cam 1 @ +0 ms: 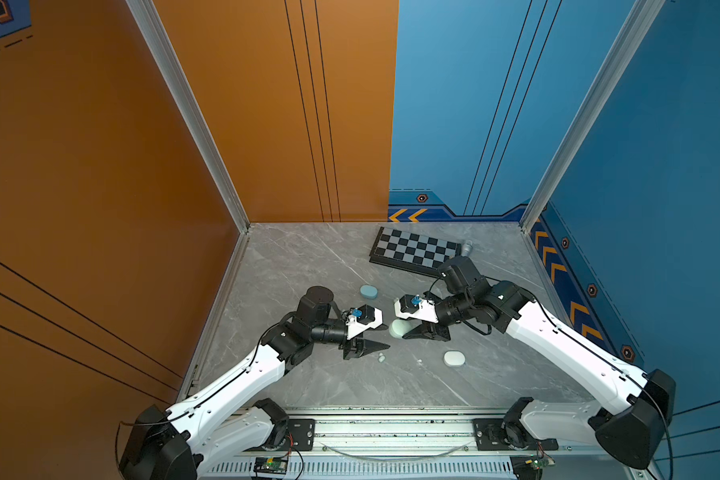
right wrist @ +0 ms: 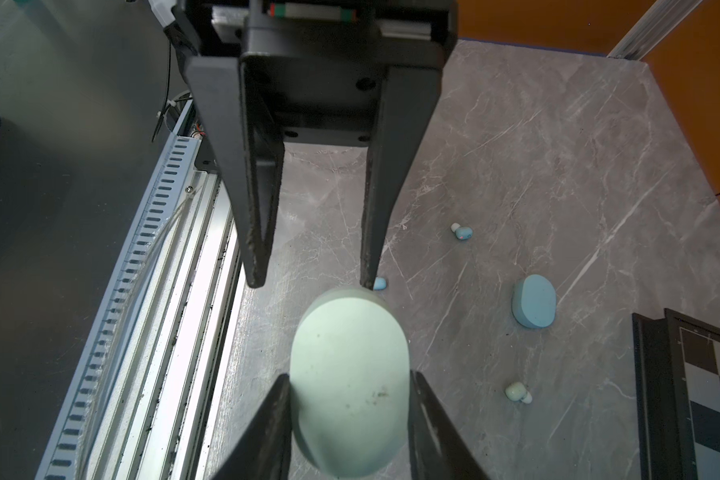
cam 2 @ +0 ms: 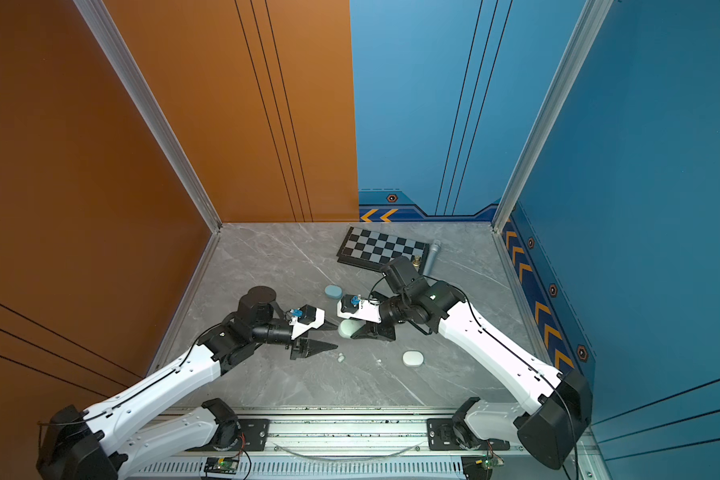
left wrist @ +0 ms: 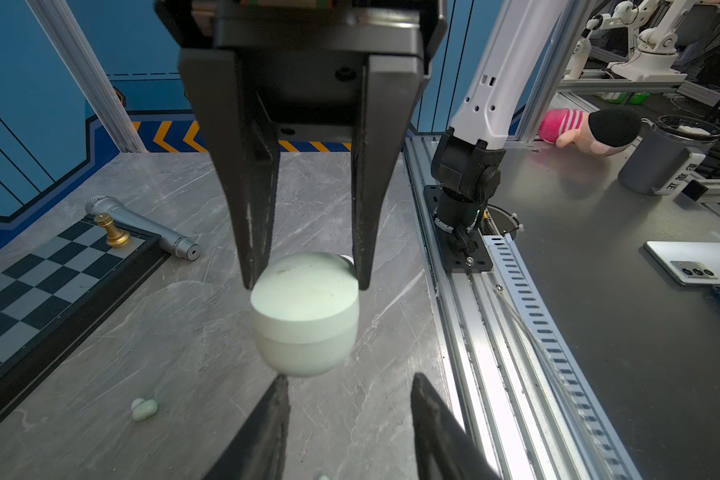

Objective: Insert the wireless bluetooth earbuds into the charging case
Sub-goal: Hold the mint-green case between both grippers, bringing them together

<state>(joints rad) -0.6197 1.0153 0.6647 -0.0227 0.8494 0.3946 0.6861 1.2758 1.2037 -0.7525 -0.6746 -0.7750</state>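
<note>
**Top views: pale green charging case (cam 1: 399,328) gripped; earbuds (cam 1: 381,356) loose on tabletop (cam 1: 350,390)**

1. Front zone. Nearest the front edge, right of centre, lies a white case (cam 1: 454,358). To its left and apart from it sit a tiny white earbud (cam 1: 420,361) and a pale earbud (cam 2: 341,357), both on the bare tabletop.

2. Middle zone. The right fingers (right wrist: 271,424) are clamped on the pale green charging case across its width, over the centre of the tabletop. The lid is shut; its seam shows in the left wrist view. The left fingers (left wrist: 271,424) face the case, spread apart with nothing between them. Their tips stand just beside the case's free end; contact cannot be told.

3. Loose parts, right wrist view. A light blue earbud (right wrist: 462,232) lies on the tabletop beyond the left fingers. A second light blue earbud (right wrist: 379,283) is partly hidden behind one fingertip. A pale green earbud (right wrist: 518,392) lies near the edge of the chessboard (cam 1: 414,251).

4. Far zone. A blue case (cam 1: 368,291) lies behind the left fingers, toward the back edge. The chessboard sits near the back edge, just right of centre. A gold chess piece (left wrist: 115,235) stands upright at the board's edge, and a microphone (left wrist: 142,224) lies just beside that edge.
</note>
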